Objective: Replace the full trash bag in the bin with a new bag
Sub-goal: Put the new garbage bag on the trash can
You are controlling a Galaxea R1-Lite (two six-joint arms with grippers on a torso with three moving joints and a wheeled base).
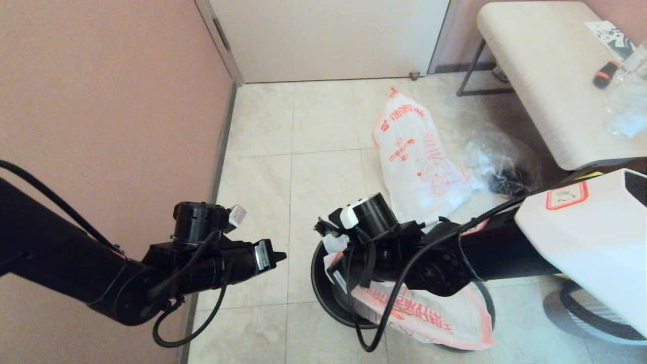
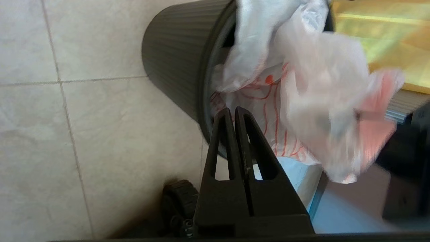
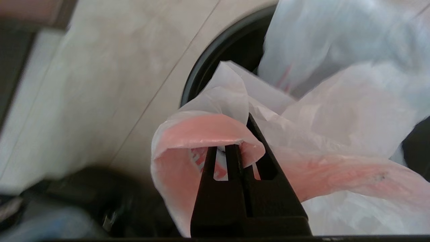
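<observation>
Your view takes in a pale tiled floor (image 1: 263, 167) with a pink wall (image 1: 101, 101) on the robot's left and a white door (image 1: 328, 38) ahead. To the right stands a cream-topped bench with dark metal legs (image 1: 536, 65).

On the tiles ahead lies the plump white plastic full trash bag with orange-red cartoon print (image 1: 419, 162), well apart from the bin; just beside it, toward the bench, sits a clear plastic bag holding dark items (image 1: 500, 164).

Close to the robot you have the small round black plastic bin (image 1: 323, 298) (image 2: 174, 53) (image 3: 215, 57), upright on the floor. The thin white new bag with orange lettering (image 1: 429, 316) (image 2: 302, 101) (image 3: 336, 134) is draped across its mouth, part spilling over the rim on the right side, part sagging inside.

Your right gripper (image 3: 240, 134) is over the bin's left rim, its fingers pinched tight on an orange-edged fold of the new bag. Your left gripper (image 1: 275, 257) (image 2: 234, 112) hangs beside the bin on its left, near the rim, fingers pressed together on nothing.

A yellow fabric tote (image 2: 379, 40) lies beyond the bin in the left wrist view.
</observation>
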